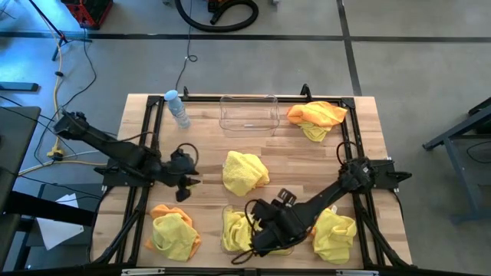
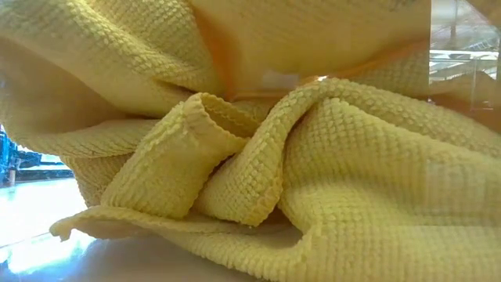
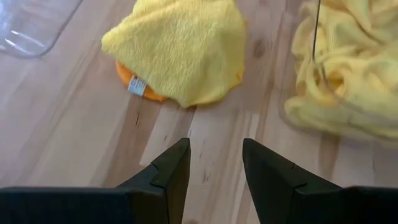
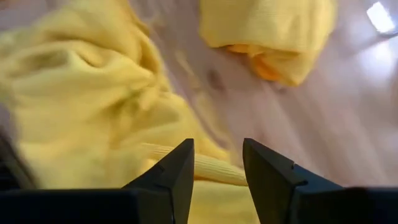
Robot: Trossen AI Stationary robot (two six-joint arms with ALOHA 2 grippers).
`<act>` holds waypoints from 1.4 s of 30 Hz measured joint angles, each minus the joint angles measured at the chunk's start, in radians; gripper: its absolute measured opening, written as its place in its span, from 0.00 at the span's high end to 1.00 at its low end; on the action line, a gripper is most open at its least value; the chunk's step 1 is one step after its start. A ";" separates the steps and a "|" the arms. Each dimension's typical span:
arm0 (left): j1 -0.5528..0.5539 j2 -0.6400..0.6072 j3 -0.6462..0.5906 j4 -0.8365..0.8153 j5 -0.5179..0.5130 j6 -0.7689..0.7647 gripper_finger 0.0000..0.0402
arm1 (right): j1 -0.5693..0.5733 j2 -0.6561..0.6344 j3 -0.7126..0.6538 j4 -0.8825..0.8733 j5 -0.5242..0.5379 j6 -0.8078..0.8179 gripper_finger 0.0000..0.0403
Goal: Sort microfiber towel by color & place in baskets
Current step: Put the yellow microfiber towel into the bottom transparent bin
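Working the right gripper (image 1: pixel 257 238) at the near edge of the counter (image 1: pixel 307 157), I have it low over the near basket (image 1: pixel 225 239), which already holds crumpled yellow towel (image 1: pixel 236 230). In the right wrist view its jaws stand a little apart with a fold of yellow cloth (image 4: pixel 211 171) lying between them; I cannot tell whether they pinch it or have let it go. The second basket (image 1: pixel 248 113) sits bare at the far edge, beside a small water bottle (image 1: pixel 177 107). Loose towels lie about: a yellow one mid-counter (image 1: pixel 245 172), a yellow-over-orange heap at the near left (image 1: pixel 173 230), another yellow one at the near right (image 1: pixel 336 233), and an orange-and-yellow pile at the far right (image 1: pixel 316 117). The left gripper (image 1: pixel 184 186) hangs over bare wood left of centre, jaws part open and holding nothing. To do this step well I would keep the cloth wholly inside the basket's wall, spread the jaws fully, then rise straight up so no fold drags out. Snagging the terry weave on a fingertip is the risk I judge likeliest.
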 joint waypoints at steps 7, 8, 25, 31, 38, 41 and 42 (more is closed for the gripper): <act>0.002 0.207 0.172 -0.021 -0.060 -0.090 0.66 | 0.053 -0.232 -0.373 0.009 0.039 0.065 0.69; 0.002 0.234 0.199 -0.026 -0.061 -0.102 0.66 | 0.071 -0.281 -0.446 0.026 0.040 0.095 0.69; -0.091 0.548 0.543 -0.577 0.253 -0.853 0.66 | 0.227 -1.029 -1.360 0.500 0.168 0.527 0.69; -0.253 0.553 0.543 -0.579 0.286 -1.176 0.66 | 0.227 -1.090 -1.468 0.573 0.154 0.592 0.69; -0.419 0.556 0.513 -0.572 0.333 -1.461 0.66 | 0.227 -1.093 -1.503 0.600 0.135 0.592 0.69; -0.455 0.556 0.481 -0.530 0.335 -1.494 0.66 | 0.227 -1.093 -1.503 0.600 0.135 0.585 0.69; -0.463 0.557 0.471 -0.513 0.335 -1.492 0.66 | 0.227 -1.093 -1.503 0.600 0.135 0.580 0.69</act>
